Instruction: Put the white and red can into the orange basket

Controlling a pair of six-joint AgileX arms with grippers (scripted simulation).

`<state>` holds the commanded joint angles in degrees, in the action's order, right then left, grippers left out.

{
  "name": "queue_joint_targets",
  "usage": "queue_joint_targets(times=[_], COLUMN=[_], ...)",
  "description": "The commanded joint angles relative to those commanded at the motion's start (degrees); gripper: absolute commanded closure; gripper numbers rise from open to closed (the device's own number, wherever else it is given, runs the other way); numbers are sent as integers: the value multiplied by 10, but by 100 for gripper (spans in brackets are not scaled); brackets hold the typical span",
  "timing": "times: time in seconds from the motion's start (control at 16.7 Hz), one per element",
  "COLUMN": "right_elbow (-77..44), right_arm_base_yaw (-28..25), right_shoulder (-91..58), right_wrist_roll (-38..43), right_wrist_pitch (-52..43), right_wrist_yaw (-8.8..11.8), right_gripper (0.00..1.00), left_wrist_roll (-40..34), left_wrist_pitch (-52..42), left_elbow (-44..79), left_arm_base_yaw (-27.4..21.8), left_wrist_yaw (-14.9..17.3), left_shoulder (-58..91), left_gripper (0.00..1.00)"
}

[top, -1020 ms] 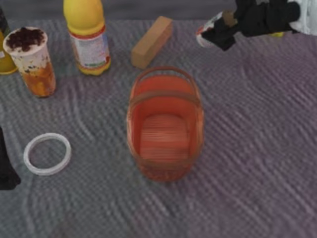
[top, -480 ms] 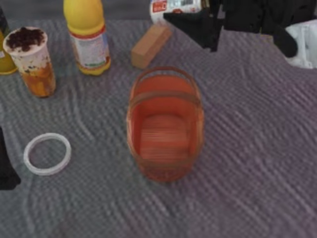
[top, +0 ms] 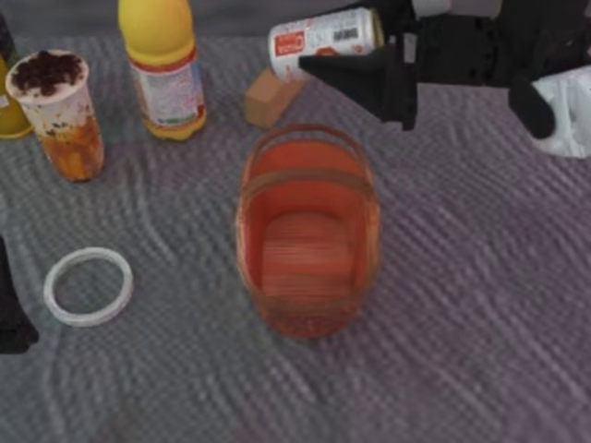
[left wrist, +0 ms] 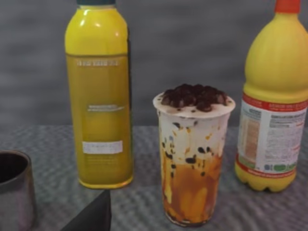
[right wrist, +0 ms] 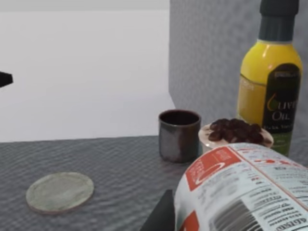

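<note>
Now in the carry step: the right gripper [top: 365, 51] has its fingers closed on the small white cylindrical can with red label [top: 323, 39], held sideways in the air above the table's far edge, short of the oval orange woven basket [top: 365, 198] mid-table. Next move, as I judge it, calls for bringing the can over the basket's opening, clear of the hoop handle, before letting go. Left arm [top: 11, 309] is parked at the table's left edge; whether its fingers are open cannot be told.

"OLIVE" on dark-labelled bottle [right wrist: 271, 77]

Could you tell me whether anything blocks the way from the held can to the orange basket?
Only the basket's own arched handle. The right tool holds the white and red can above the tan block, beyond the orange basket.
</note>
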<state>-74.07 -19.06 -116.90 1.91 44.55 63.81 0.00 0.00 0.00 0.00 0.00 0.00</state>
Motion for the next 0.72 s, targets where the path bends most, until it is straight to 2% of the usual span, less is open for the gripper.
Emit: queue_joint_targets(times=[0.3,0.72], right_elbow=[5,47], right_arm_base_yaw=[2,-2], right_shoulder=[-23,-131], right_wrist_roll=[0,-2], right_wrist_pitch=[23,176], right_wrist_yaw=[0,-2], right_gripper=[100,100], left_wrist_roll=[0,0], left_wrist_pitch=[0,0], left_elbow=[0,0], left_arm_base_yaw=[0,0], left_wrist_yaw=[0,0], left_shoulder=[0,0], left_gripper=[0,0])
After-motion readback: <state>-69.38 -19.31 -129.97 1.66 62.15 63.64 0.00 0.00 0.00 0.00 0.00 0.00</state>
